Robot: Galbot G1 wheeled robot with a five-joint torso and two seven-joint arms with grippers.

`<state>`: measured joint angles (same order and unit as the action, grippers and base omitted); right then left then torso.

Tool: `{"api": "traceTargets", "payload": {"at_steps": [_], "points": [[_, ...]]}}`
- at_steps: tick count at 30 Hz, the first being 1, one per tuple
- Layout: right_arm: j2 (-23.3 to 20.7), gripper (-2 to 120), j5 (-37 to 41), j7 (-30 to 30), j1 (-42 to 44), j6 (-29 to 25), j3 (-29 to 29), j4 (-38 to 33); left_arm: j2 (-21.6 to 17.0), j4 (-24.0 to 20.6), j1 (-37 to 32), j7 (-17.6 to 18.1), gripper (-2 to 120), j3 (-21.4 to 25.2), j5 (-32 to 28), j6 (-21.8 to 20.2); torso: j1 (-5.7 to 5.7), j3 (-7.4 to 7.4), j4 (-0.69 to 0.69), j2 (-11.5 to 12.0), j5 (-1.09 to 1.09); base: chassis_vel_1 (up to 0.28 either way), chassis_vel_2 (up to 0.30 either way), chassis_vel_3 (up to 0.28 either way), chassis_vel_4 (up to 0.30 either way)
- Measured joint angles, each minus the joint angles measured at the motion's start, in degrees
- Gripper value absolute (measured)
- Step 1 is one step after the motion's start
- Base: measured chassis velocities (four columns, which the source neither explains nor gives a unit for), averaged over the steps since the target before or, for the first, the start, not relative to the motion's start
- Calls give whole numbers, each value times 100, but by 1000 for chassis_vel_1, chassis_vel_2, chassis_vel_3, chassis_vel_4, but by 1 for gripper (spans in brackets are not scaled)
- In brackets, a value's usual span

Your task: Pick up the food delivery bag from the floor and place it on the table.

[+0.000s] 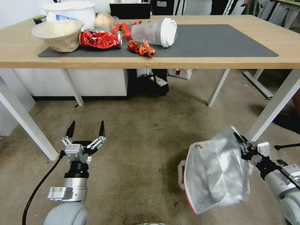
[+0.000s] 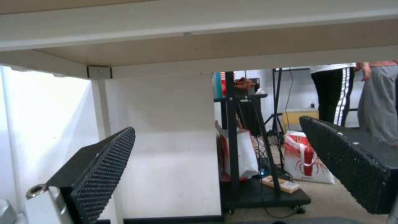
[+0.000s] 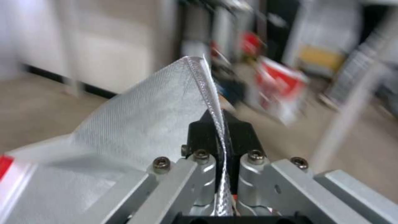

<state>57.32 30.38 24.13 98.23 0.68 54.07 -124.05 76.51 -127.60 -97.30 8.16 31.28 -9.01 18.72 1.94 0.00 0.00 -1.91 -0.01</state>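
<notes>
The food delivery bag (image 1: pixel 215 172) hangs tilted above the floor (image 1: pixel 140 150), its crinkled silver foil lining facing the camera, a thin red edge along its lower left side. The right gripper (image 1: pixel 242 144) is clamped on the bag's upper foil rim; in the right wrist view the woven-textured foil (image 3: pixel 166 109) is pinched between the black fingers (image 3: pixel 199 133). The left gripper (image 1: pixel 86 131) hovers low over the stained beige carpet, its ridged black pads (image 2: pixel 104 174) spread wide and empty. Beyond stands the table (image 1: pixel 18 53), wood-topped with white legs, its grey mat (image 1: pixel 218 40) bearing a pale bowl (image 1: pixel 59 34), a crumpled red drink can and a toppled clear cup (image 1: pixel 154 32).
</notes>
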Motion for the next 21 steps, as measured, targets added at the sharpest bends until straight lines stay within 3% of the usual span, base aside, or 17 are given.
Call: {"api": "traceTargets", "payload": {"at_steps": [1, 5, 8, 14, 21], "points": [[0, 0, 0, 0, 0, 0, 0, 0, 0, 0, 0, 0, 99, 0, 0, 0, 0, 0, 0, 0, 0, 0, 0, 0, 0], [-347, 0, 621, 1036, -53, -445, 210, -120, -33, -1, -8, 7, 98, 4, -5, -12, 1, 0, 0, 0, 1, 0, 0, 0, 0], [-391, 0, 725, 1140, -67, -447, 236, -169, -36, -2, -6, 8, 98, 4, -5, -23, 0, 0, 0, 0, 0, 0, 0, 0, 0], [-586, 0, 1222, 1518, -162, -283, 347, -412, -60, -71, 38, 9, 98, 8, -20, -122, 0, 0, 0, 0, 1, 0, 0, 0, 0], [-1113, 0, 2399, 2275, -217, 224, 786, -710, -74, -129, 38, -9, 98, 61, -42, -144, 1, 0, 0, 0, 1, 0, 0, 0, 0]]}}
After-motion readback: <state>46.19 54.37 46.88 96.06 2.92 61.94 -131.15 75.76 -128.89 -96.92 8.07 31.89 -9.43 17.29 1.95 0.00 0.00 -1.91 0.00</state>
